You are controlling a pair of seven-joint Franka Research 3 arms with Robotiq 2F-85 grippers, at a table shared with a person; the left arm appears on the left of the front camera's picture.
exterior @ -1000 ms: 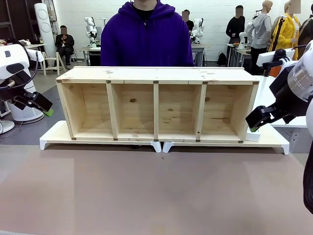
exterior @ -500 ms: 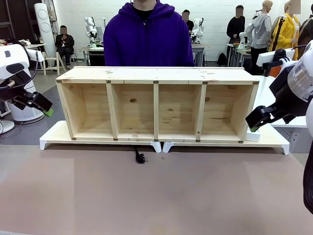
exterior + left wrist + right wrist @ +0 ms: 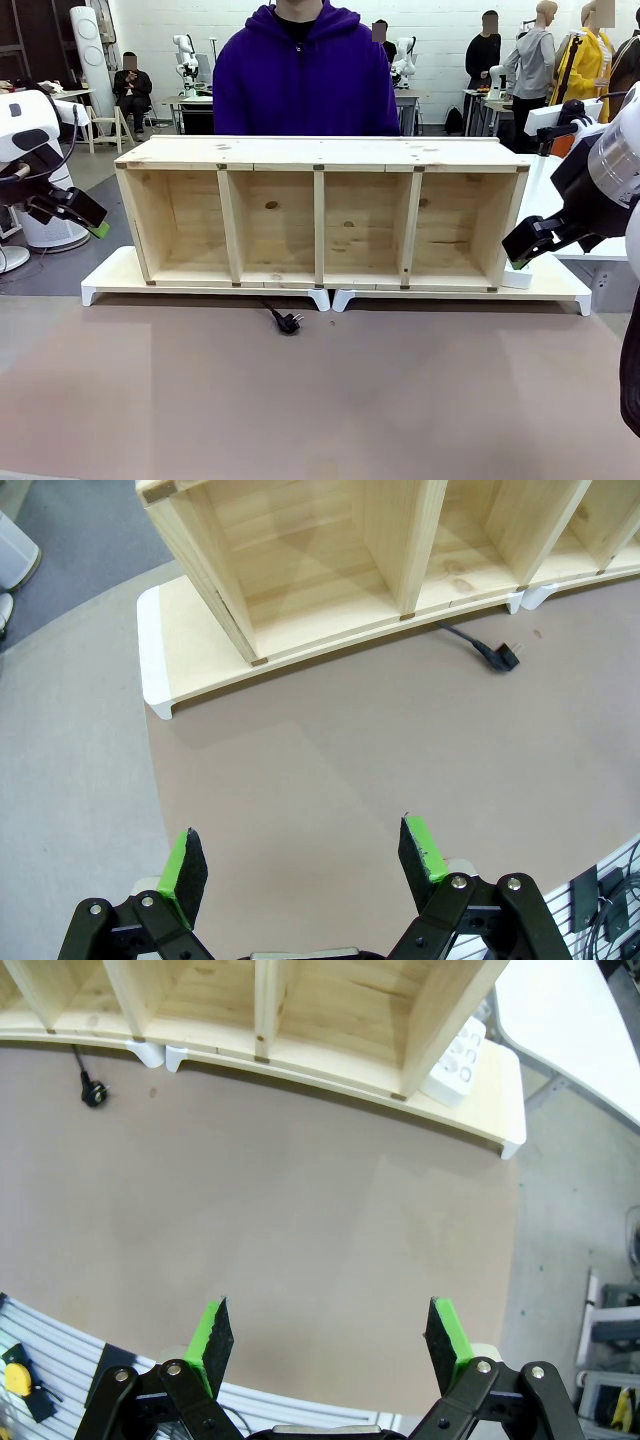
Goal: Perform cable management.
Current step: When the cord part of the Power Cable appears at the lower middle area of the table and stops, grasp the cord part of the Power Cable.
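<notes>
The cable [image 3: 276, 313] comes out from under the middle of the wooden shelf [image 3: 320, 152], and its small black plug [image 3: 290, 322] lies on the brown table just in front. The left wrist view has the plug [image 3: 504, 658] at the upper right; the right wrist view has the plug [image 3: 91, 1093] at the upper left. The rest of the cord is hidden under or behind the shelf. My left gripper [image 3: 300, 855] hangs open at the table's left side, far from the plug. My right gripper [image 3: 330, 1335] hangs open off the shelf's right end. Neither holds anything.
The shelf has several open compartments and rests on white risers [image 3: 108, 282]. A white power strip [image 3: 455, 1058] lies on the riser by the shelf's right end. A person in a purple hoodie [image 3: 300, 85] stands behind the shelf. Bare brown table [image 3: 320, 400] spreads in front.
The plug end slid out from under the shelf onto the table, and a little more cord now shows, bent to the left. Both arms stayed put.
</notes>
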